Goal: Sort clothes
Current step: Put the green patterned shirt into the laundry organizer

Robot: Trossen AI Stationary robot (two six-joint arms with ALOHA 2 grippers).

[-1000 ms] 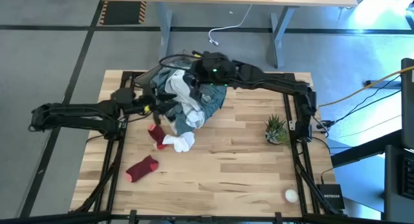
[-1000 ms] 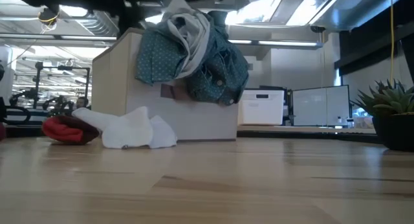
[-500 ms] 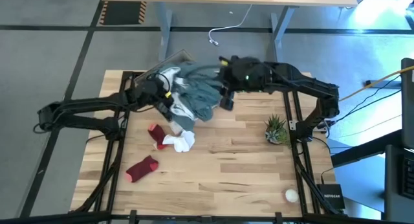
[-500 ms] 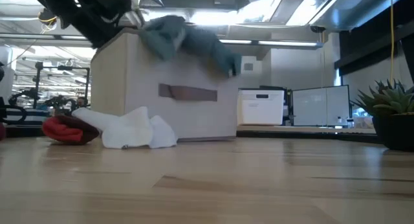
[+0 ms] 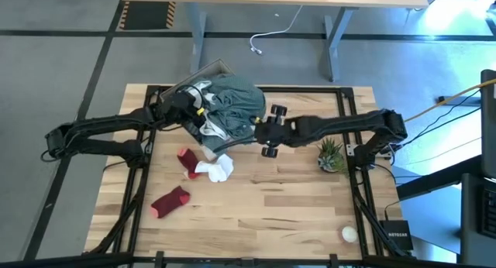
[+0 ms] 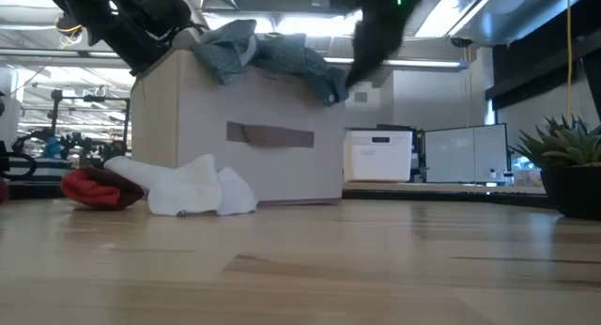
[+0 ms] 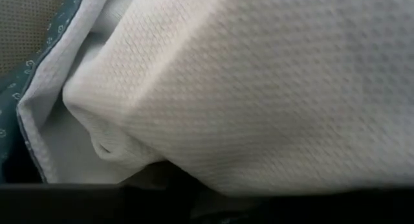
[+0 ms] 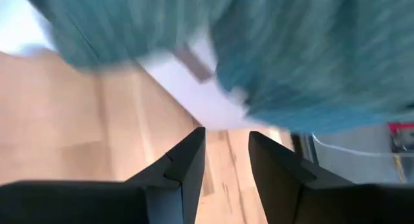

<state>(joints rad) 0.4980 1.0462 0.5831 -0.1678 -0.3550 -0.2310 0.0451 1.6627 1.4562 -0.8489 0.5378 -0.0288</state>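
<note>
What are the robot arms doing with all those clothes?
They are sorting clothes. A teal-green garment lies heaped on top of the box. The left gripper is at the pile, against white fabric. The right gripper is beside the box, fingers apart with nothing between them. White pieces and two red socks lie on the table.

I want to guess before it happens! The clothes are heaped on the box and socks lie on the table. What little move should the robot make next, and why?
Probably the left hand should lift a little, bringing up the white fabric pressed against it. It sits in the clothes pile on the box. The right hand looks empty, beside the pile.
</note>
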